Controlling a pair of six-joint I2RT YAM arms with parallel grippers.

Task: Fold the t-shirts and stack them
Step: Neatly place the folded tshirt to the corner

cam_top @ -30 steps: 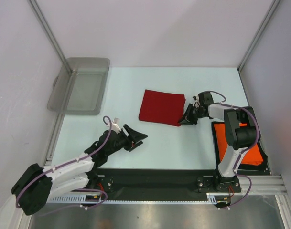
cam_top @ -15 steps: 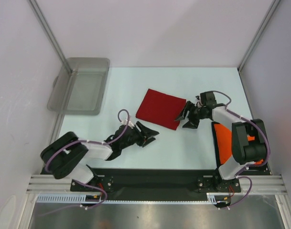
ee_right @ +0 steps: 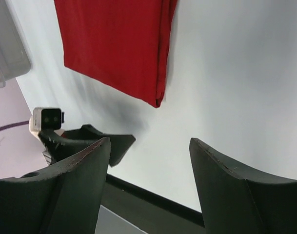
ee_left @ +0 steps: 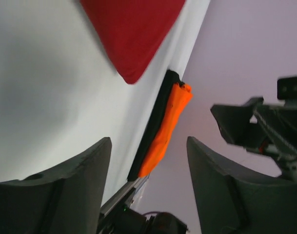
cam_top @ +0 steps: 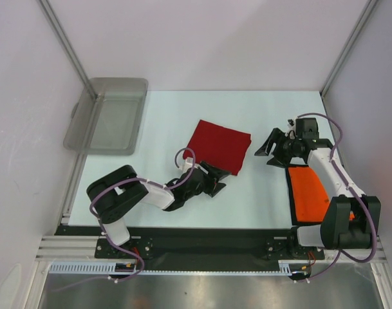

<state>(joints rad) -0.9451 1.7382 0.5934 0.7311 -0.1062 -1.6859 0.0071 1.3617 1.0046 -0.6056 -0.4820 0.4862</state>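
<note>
The dark red t-shirt (cam_top: pixel 219 147) lies folded into a flat square at mid-table; it also shows in the left wrist view (ee_left: pixel 133 34) and the right wrist view (ee_right: pixel 114 44). The orange t-shirt (cam_top: pixel 309 193) lies flat on a black mat at the right, edge-on in the left wrist view (ee_left: pixel 168 126). My left gripper (cam_top: pixel 218 182) (ee_left: pixel 148 141) is open just beside the red shirt's near corner, holding nothing. My right gripper (cam_top: pixel 268 149) (ee_right: pixel 149 141) is open, a little to the right of the red shirt, with only table between its fingers.
A translucent grey tub (cam_top: pixel 109 114) hangs over the table's far left edge. The black mat (cam_top: pixel 289 193) under the orange shirt runs along the right edge. White walls and metal posts enclose the table. The black base rail (cam_top: pixel 208 241) crosses the near edge.
My right gripper opened, let go of the red shirt's right edge and drew back to the right. My left arm swung right, up to the shirt's near corner. The shirt turned slightly.
</note>
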